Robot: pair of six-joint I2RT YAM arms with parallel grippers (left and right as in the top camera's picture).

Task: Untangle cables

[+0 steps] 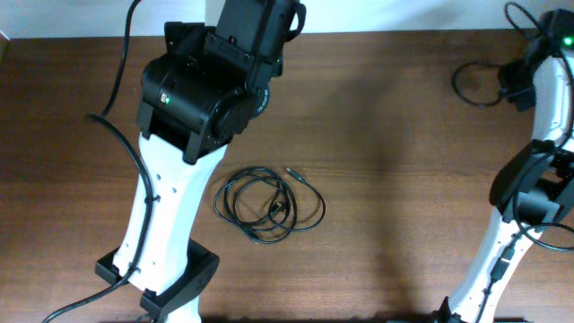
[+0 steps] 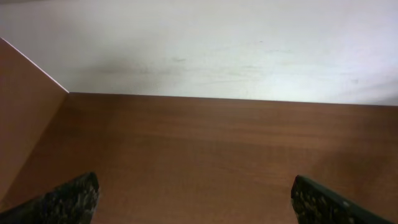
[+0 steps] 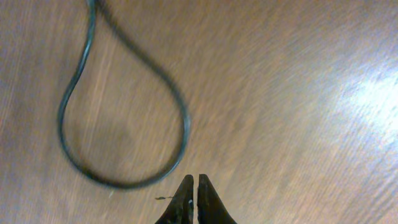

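A small coiled bundle of thin black cables lies on the wooden table at the middle, with one plug end sticking out to the upper right. A separate thin black cable loop hangs in the air at the far right; in the right wrist view this loop curves just left of my fingertips. My right gripper is shut with a thin dark wire between its jaws, and sits beside that loop. My left gripper is open and empty over bare table near the far edge, away from the bundle.
The left arm's bulky black wrist hangs over the table's back left. The right arm stands along the right edge with its own thicker leads. A white wall rises behind the table's far edge.
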